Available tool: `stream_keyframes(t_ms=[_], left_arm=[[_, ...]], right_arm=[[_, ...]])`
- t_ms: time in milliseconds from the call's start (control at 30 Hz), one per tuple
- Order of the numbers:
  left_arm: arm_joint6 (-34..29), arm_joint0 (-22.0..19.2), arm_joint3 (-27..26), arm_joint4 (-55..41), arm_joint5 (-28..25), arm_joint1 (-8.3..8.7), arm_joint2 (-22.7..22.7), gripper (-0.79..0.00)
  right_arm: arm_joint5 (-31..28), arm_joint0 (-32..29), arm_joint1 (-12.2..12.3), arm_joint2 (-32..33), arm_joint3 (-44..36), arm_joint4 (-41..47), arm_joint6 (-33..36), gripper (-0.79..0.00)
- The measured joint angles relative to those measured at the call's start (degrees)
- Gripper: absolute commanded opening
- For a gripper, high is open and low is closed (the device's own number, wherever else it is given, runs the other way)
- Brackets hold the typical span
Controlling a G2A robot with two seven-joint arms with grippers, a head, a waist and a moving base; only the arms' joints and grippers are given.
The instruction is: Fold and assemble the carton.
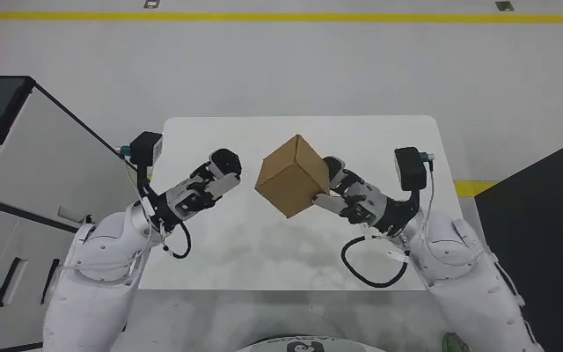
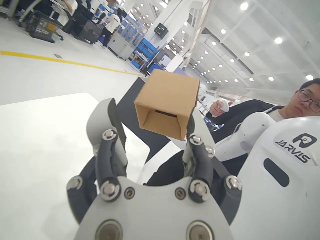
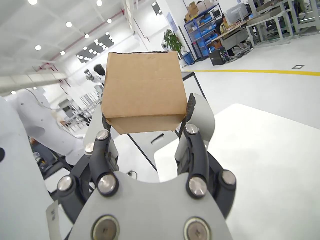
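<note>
A brown carton (image 1: 293, 174) hangs tilted above the middle of the white table (image 1: 369, 141). My right gripper (image 1: 327, 189) is shut on its right lower end. In the right wrist view the carton (image 3: 143, 88) sits between the two fingers, gripped at its near edge, and the right gripper (image 3: 146, 123) holds it off the table. My left gripper (image 1: 227, 172) is open to the carton's left, a short gap away. In the left wrist view the carton (image 2: 167, 106) turns an open end toward the left gripper (image 2: 151, 123), and one inner flap shows inside.
A white cabinet with a black frame (image 1: 35, 150) stands off the table's left edge. A dark panel (image 1: 528, 202) stands to the right. The table top (image 1: 264, 246) below the carton is bare.
</note>
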Motion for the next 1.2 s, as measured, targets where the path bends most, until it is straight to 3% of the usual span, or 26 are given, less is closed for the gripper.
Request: stream_keyframes(t_ms=[333,700,1200], left_arm=[[0.4,-0.7,0.9,2.9,-0.3,0.47,-4.2,0.000],[1.3,-0.8,1.1,3.8,0.8,0.47,-4.4,0.000],[1.8,0.3,2.6,6.6,1.5,1.13,-10.4,0.000]], right_arm=[[-5.8,0.1,0.6,5.3,-3.6,-12.6,0.9,-0.785],[-6.7,1.1,0.8,6.1,-4.5,-13.1,1.7,-0.785],[-9.3,5.4,1.7,9.3,-6.3,-9.5,3.8,-0.785]])
